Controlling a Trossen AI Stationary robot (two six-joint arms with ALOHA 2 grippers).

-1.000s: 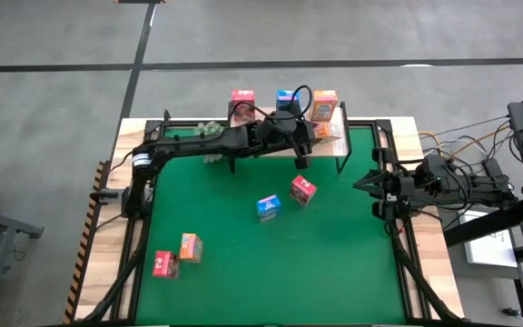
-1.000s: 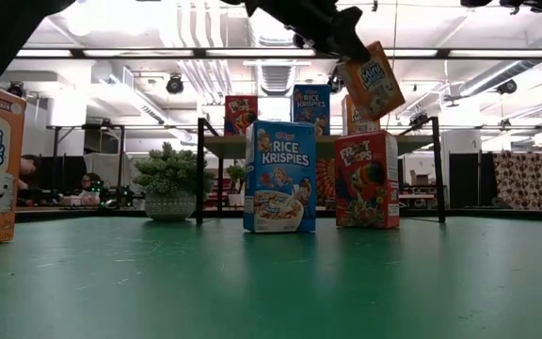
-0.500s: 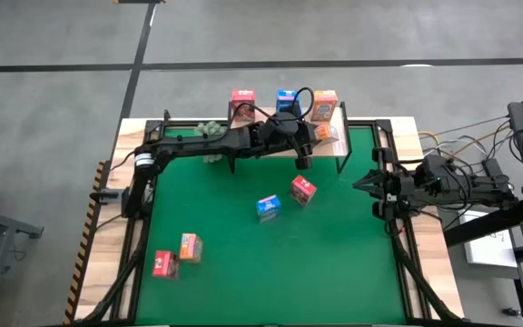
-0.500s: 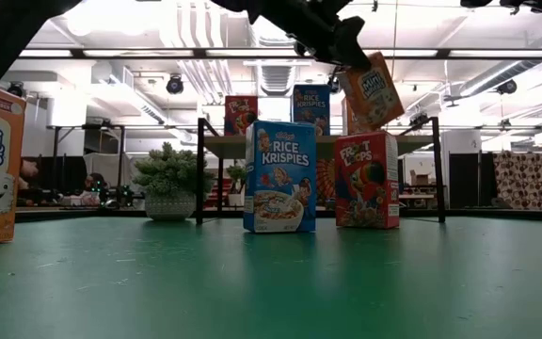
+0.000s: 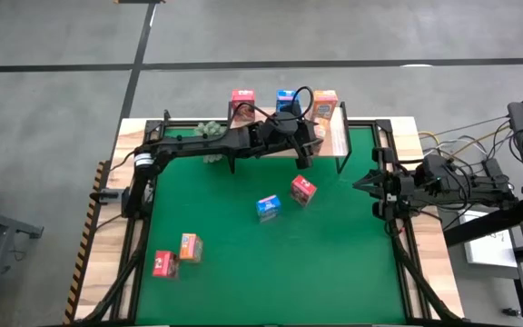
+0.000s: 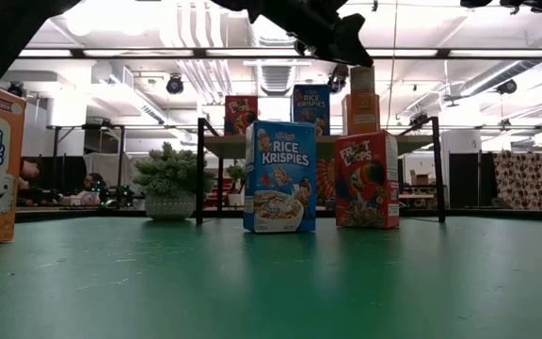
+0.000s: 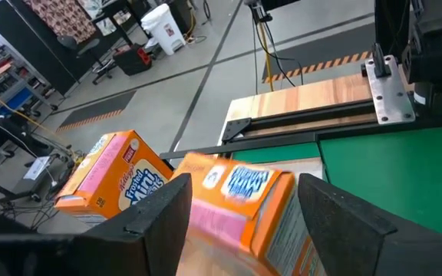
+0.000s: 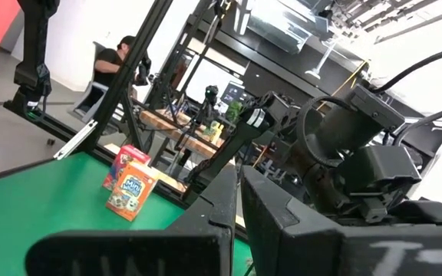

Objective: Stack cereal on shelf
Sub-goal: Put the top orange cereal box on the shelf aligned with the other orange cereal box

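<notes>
orange box [image 7: 236, 203] between left pincer [image 7: 236, 230] fingers, wrist view only

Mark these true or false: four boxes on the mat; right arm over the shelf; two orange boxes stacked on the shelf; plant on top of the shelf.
1. Four boxes are on the green mat. True.
2. The right gripper is over the shelf. False: it waits at the table's right edge; the left gripper is at the shelf.
3. An orange box sits on another orange box on the shelf. True.
4. The plant stands on the shelf. False: it is at table level, beside it.
</notes>
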